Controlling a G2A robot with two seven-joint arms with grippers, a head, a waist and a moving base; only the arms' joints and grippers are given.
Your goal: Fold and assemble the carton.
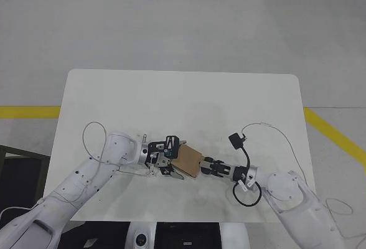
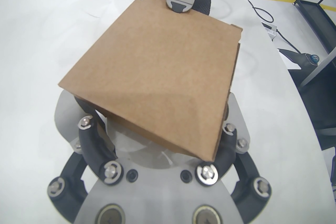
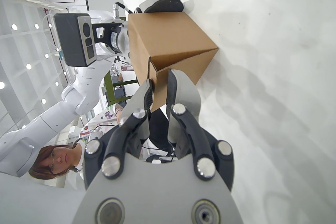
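Now, my left gripper (image 1: 168, 165) meets one end of the cardboard carton (image 2: 157, 72); whether it is clamped I cannot tell. The carton sits half-squared over the counter's (image 1: 233, 106) near middle, and my right gripper (image 3: 158, 84) pinches its opposite edge. Assembly looks midway. Next I must square it and tuck the end flaps.

- I see the desk (image 1: 183, 99) bare across its far half and far corners, so there is room to pass there.
- The carton (image 1: 187, 161) blocks the middle near the front edge, clamped between the left end effector (image 1: 172, 160) and the right end effector (image 3: 159, 88).
- A white cable (image 1: 276, 129) with a black plug (image 1: 235, 140) crosses the right side.
- A thin cable loop (image 1: 91, 134) arches beside the left arm.
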